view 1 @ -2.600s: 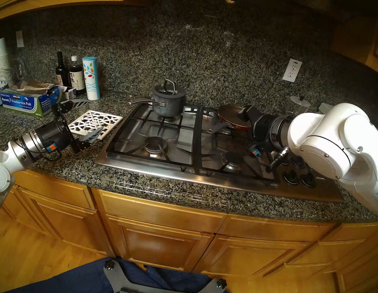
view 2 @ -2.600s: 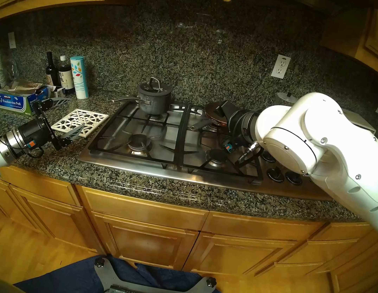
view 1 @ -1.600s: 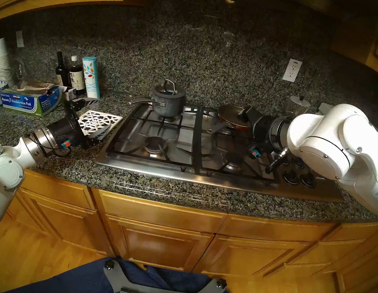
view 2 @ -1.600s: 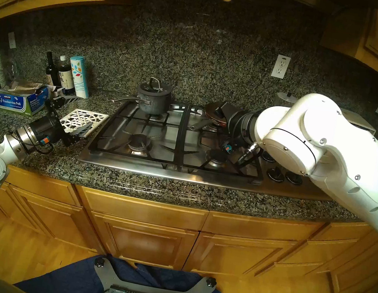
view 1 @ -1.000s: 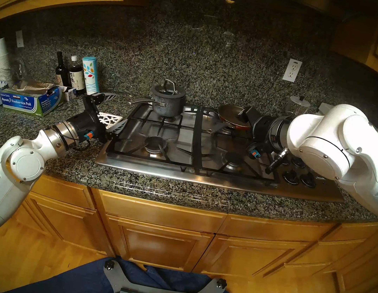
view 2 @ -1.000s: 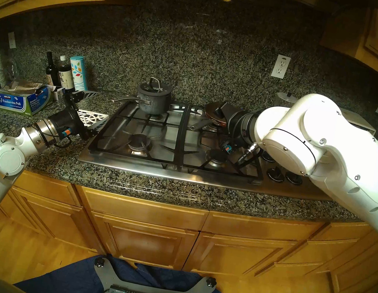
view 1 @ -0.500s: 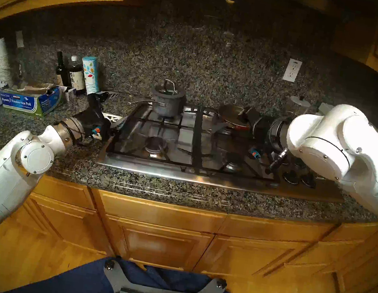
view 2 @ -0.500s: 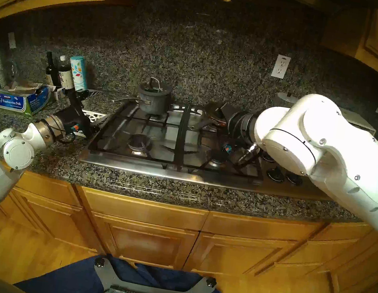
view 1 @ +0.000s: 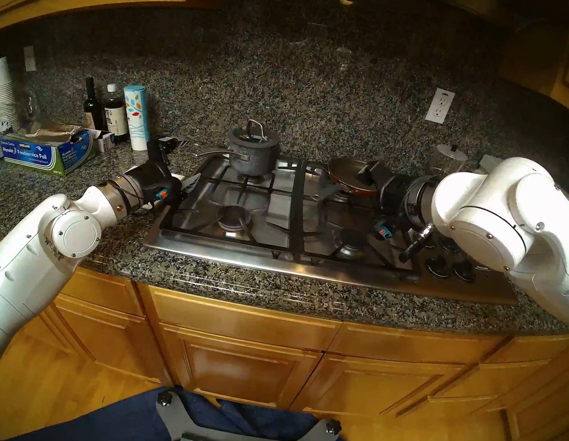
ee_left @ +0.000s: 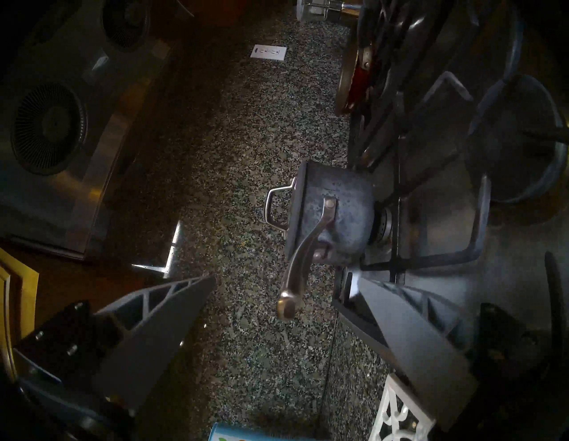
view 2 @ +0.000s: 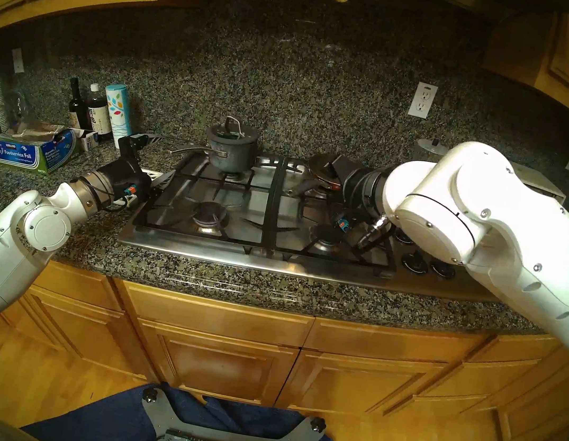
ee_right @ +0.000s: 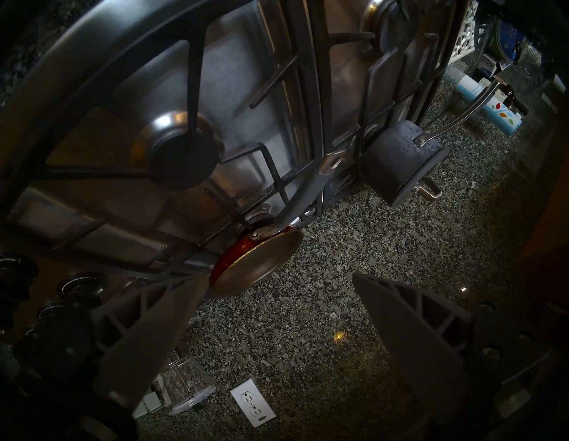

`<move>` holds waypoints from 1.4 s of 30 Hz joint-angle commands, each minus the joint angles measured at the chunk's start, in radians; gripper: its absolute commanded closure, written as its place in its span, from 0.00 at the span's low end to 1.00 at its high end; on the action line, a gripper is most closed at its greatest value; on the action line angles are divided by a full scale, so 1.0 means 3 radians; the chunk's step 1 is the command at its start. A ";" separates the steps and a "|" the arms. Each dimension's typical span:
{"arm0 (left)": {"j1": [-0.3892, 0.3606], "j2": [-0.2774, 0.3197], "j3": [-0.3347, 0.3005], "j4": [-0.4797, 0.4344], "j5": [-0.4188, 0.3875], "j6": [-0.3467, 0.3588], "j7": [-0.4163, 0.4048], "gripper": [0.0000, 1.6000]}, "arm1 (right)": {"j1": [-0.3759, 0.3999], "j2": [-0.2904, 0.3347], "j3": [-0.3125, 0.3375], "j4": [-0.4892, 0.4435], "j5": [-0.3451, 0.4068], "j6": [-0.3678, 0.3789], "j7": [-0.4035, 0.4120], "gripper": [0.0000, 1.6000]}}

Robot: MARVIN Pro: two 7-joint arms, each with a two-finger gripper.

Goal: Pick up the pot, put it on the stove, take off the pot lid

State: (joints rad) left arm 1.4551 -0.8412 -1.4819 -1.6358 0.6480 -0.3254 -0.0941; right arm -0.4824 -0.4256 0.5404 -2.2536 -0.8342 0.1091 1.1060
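Left gripper (view 1: pixel 188 164) has slid up beside the pot (view 1: pixel 253 157) handle, spread wide, empty.
Lid (view 1: pixel 251 136) covers pot; contents hidden. Right gripper (ee_right: pixel 277 308) gapes empty by the frying pan (view 1: pixel 351 178).

Pot (view 1: pixel 253 157): dark grey, silver handle. Lid (view 1: pixel 253 136): dark grey, silver loop. Stove (view 1: pixel 323 269): stainless steel, black grates. Pan (view 1: pixel 351 177): red sides. Counter (view 1: pixel 265 287): speckled grey-black granite. Trivet (ee_left: pixel 400 415): white lattice. Foil box (view 1: pixel 41 155): blue and green.
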 commanded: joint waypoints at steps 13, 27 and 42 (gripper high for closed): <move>-0.0678 -0.0395 0.0165 0.0403 0.0410 -0.0024 0.0078 0.00 | 0.0086 0.0009 0.0081 0.0003 -0.0022 0.0014 -0.0016 0.00; -0.0949 -0.0585 0.0227 0.0722 0.0663 -0.0253 0.0145 1.00 | 0.0088 0.0009 0.0083 0.0004 -0.0022 0.0015 -0.0017 0.00; -0.1190 -0.0603 0.0268 0.1082 0.0834 -0.0607 0.0362 1.00 | 0.0090 0.0010 0.0084 0.0004 -0.0022 0.0016 -0.0018 0.00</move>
State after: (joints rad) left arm 1.1788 -1.0244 -1.3904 -1.3065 0.8912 -0.4685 -0.0327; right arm -0.4821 -0.4253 0.5396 -2.2537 -0.8335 0.1092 1.1060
